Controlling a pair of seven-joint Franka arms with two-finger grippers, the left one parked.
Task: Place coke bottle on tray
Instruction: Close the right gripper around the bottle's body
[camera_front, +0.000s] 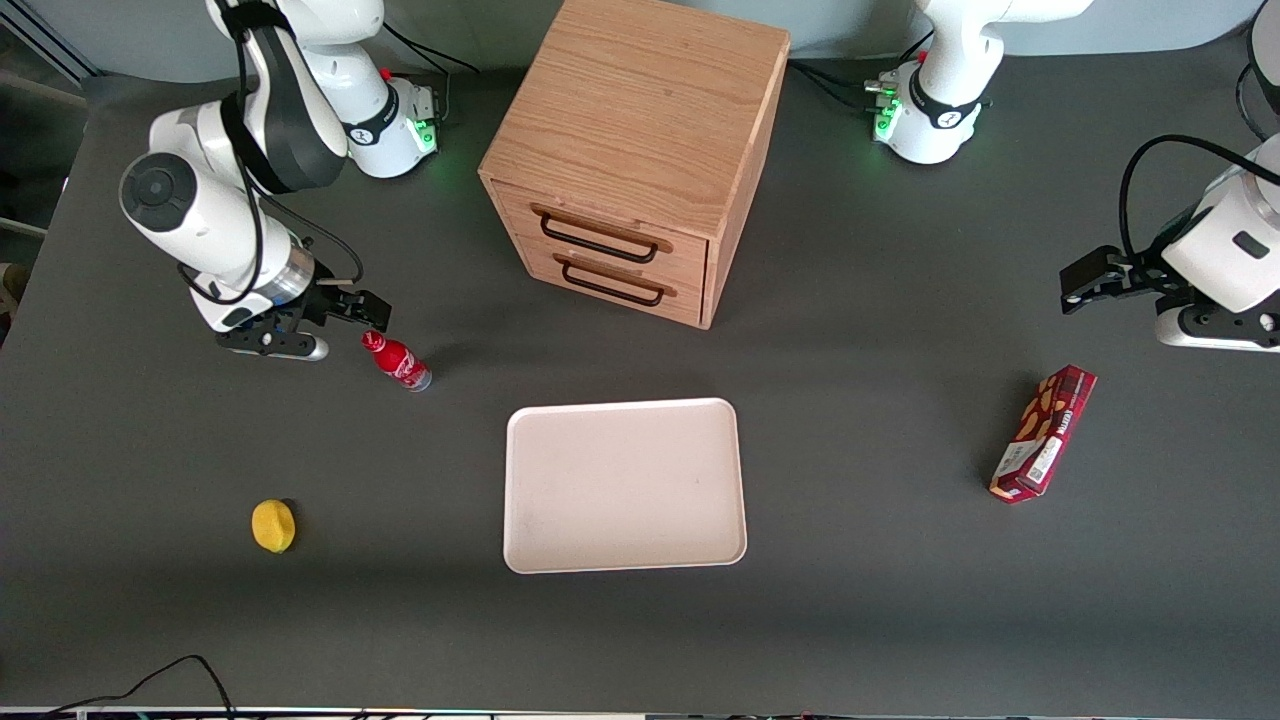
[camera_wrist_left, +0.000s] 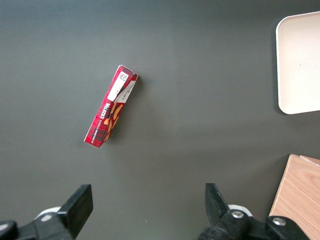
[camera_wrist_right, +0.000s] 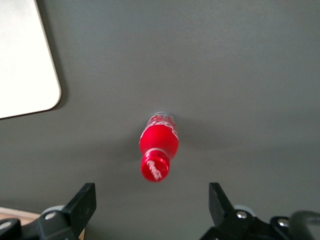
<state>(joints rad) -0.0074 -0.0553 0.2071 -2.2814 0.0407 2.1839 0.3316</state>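
The coke bottle (camera_front: 397, 361) is a small red bottle with a red cap and white lettering, standing on the dark table toward the working arm's end. It also shows in the right wrist view (camera_wrist_right: 158, 147), seen from above its cap. My gripper (camera_front: 345, 318) is open and empty, hovering just above the bottle's cap, a little farther from the front camera; its fingers (camera_wrist_right: 86, 200) stand wide apart and the bottle is not between them. The cream-white tray (camera_front: 624, 485) lies flat and empty in the middle of the table, nearer the front camera than the bottle. Its corner shows in the right wrist view (camera_wrist_right: 25, 65).
A wooden two-drawer cabinet (camera_front: 633, 150) stands farther from the front camera than the tray. A yellow lemon (camera_front: 273, 525) lies nearer the front camera than the bottle. A dark red snack box (camera_front: 1043, 432) lies toward the parked arm's end.
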